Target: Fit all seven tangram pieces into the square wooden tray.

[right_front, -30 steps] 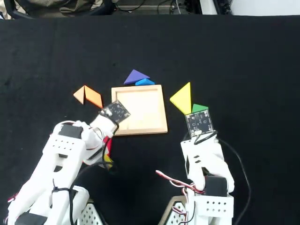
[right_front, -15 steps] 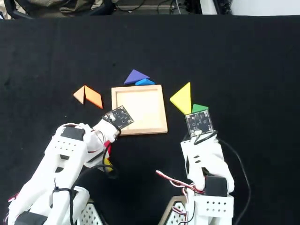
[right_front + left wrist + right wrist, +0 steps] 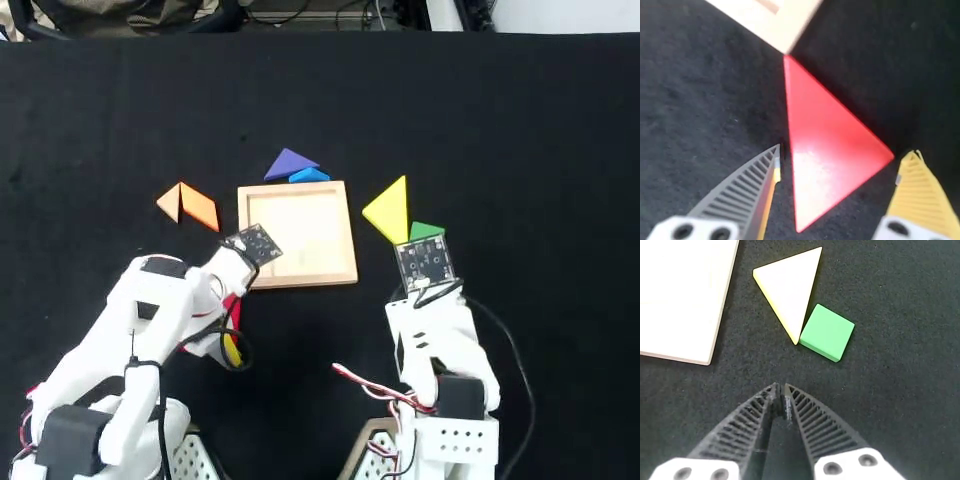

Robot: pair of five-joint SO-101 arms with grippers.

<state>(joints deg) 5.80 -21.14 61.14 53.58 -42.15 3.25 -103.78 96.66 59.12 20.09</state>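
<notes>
red triangle (image 3: 815, 125): tip just beside tray (image 3: 775, 20) corner
left gripper (image 3: 845, 150): spread wide, straddling red triangle
right gripper (image 3: 781, 386): pinched together, empty, near green square (image 3: 827, 332)

The desk (image 3: 520, 120) has a matte black cover, evenly lit, and spans the high view from side to side. Past its far edge is a narrow strip of room with black cables (image 3: 300, 12) on a lighter ground and a white surface (image 3: 570, 12) in one corner.
</notes>
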